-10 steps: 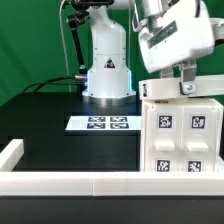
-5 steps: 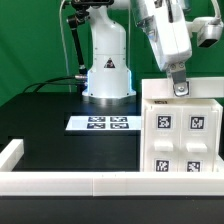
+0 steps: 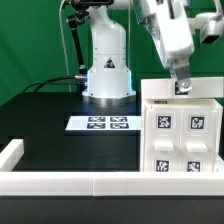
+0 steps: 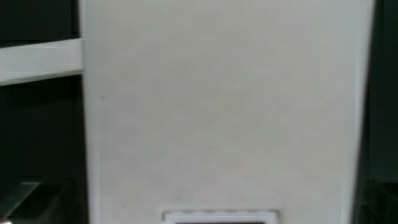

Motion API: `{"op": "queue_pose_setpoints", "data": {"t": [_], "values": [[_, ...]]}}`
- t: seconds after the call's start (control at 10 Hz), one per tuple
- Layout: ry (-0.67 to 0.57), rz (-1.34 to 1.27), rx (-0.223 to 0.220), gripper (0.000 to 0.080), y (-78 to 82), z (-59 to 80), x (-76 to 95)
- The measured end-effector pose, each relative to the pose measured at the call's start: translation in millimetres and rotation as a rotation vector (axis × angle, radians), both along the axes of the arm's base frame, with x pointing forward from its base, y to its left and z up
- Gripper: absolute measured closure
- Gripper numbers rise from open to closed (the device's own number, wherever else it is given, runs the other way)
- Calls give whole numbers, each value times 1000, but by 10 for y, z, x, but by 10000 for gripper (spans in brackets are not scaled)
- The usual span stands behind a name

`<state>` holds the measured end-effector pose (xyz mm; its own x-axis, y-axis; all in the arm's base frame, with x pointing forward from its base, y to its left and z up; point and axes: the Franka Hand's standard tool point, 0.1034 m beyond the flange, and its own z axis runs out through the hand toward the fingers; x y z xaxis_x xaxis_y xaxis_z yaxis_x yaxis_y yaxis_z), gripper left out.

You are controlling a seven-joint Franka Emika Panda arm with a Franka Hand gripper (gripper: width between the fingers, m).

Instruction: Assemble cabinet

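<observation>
A green backdrop hangs behind a black table [image 3: 50,125]; the white robot base [image 3: 107,62] stands at the back edge, with the marker board [image 3: 103,123] flat just in front of it; a plain white rail [image 3: 100,182] runs along the front edge. The cabinet [image 3: 185,135] stands upright at the front corner on the exterior view's right, its tagged face toward the camera. The gripper [image 3: 182,88] is directly above it, at or just touching the top near the front; so the cabinet lies straight below the gripper, and any coming move probably turns on that top edge, which runs across the exterior view from left to right. The wrist view is filled by one long white panel of the cabinet [image 4: 222,110], blurred. The jaws are spread wide, not pinching anything; the cabinet's right side is cut off.
</observation>
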<state>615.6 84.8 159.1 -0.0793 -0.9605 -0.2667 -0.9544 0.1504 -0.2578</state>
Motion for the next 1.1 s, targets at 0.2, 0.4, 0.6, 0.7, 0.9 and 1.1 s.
{"op": "queue_pose_setpoints", "data": {"t": [0.2, 0.4, 0.6, 0.7, 0.9, 1.1], "values": [[-28, 23, 3, 2, 4, 136, 34], [-38, 33, 4, 2, 6, 185, 48], [-42, 60, -5, 2, 10, 169, 41], [-47, 113, -21, 2, 14, 160, 34], [-62, 317, -85, 2, 82, 160, 15], [-77, 444, -113, 2, 78, 159, 1]]}}
